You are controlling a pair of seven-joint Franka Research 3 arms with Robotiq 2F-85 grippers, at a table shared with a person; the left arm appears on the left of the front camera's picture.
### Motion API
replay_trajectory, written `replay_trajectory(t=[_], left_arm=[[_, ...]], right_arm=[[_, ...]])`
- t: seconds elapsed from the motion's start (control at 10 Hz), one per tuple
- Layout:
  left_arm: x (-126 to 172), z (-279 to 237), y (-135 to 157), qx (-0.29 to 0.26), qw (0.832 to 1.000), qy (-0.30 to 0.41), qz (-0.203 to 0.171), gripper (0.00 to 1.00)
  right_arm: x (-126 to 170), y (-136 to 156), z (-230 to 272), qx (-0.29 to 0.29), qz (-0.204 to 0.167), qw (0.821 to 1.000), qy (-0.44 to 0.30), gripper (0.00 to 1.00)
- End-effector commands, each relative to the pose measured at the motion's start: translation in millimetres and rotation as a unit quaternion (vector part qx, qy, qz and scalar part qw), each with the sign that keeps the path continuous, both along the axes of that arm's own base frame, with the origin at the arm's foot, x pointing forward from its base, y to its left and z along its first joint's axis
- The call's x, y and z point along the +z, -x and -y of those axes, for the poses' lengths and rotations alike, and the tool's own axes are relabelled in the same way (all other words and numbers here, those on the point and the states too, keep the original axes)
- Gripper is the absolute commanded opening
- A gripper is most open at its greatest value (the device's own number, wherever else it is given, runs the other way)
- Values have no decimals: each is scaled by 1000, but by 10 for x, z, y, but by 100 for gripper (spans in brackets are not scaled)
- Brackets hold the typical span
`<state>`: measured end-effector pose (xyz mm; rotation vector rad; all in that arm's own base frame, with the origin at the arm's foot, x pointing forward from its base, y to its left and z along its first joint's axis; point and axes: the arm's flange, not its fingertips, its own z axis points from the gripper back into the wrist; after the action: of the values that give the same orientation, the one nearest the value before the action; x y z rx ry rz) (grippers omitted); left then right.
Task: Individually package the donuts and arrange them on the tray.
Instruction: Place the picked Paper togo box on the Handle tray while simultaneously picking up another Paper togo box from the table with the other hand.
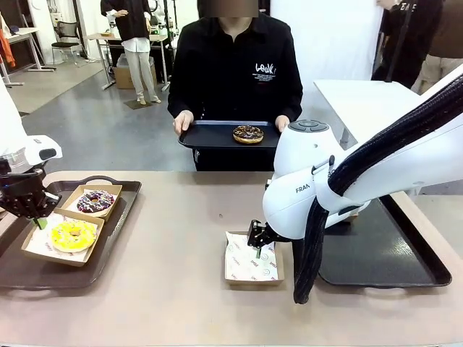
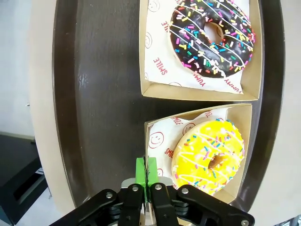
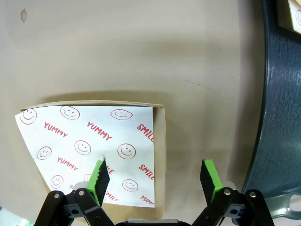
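The yellow donut [image 1: 73,234] lay in a paper-lined box [image 1: 43,249] at the lower left of the front view, on a dark tray [image 1: 43,278]. Just behind it on the same tray, the sprinkled chocolate donut [image 1: 95,201] sat in a second box [image 1: 110,210]. A third donut, a chocolate donut [image 1: 248,134], rested on a small tray [image 1: 210,136] that a person's hands [image 1: 183,121] held at the far edge of the table [image 1: 181,303], upper middle of the frame.

In the left wrist view the left pincer [image 2: 147,174] stood at the bottom centre with its green pads pressed together, clamped on the near rim of the yellow donut's box, where the printed paper [image 2: 162,141] met the cardboard wall.

In the right wrist view the right pincer [image 3: 155,176] hung with its pads wide apart, gripping nothing, over the right side of an empty box [image 3: 160,141] lined with smiley-printed paper. That box sat on the bare table at the lower centre of the front view, just beside another dark tray [image 1: 405,267] at the lower right.
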<state>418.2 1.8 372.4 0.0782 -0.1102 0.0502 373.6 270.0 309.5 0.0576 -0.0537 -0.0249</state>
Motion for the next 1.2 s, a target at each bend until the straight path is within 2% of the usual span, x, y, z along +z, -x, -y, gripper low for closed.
replay_trajectory(t=[0.0,0.1,0.2,0.3,0.4,0.5,0.6,0.7,0.8,0.9,1.1], left_arm=[[-82,5,4,9,1000,-24,7,1],[-80,-2,2,7,1000,-25,6,1],[-74,-7,5,6,1000,-26,3,31],[-61,-15,9,5,1000,-24,3,57],[-47,-22,15,3,1000,-23,4,87],[-34,-22,18,2,1000,-21,4,100],[-22,-26,21,2,1000,-19,5,100],[-9,-31,23,1,1000,-18,5,100],[6,-38,29,1,1000,-15,6,89],[17,-44,34,2,1000,-13,7,98],[26,-55,45,2,1000,-9,6,100]], right_arm=[[-18,-69,-67,-6,8,1000,15,98],[-15,-75,-69,-7,9,1000,15,55],[-15,-78,-72,-7,7,1000,16,39],[-14,-81,-78,-7,7,1000,17,38],[-9,-85,-81,-9,7,1000,17,0],[-7,-86,-81,-10,7,1000,18,27],[-5,-85,-83,-11,7,1000,18,0],[-3,-87,-84,-12,8,1000,18,0],[-3,-90,-85,-13,8,1000,17,0],[-2,-90,-86,-14,7,1000,18,0],[-5,-92,-82,-20,7,1000,17,0]])
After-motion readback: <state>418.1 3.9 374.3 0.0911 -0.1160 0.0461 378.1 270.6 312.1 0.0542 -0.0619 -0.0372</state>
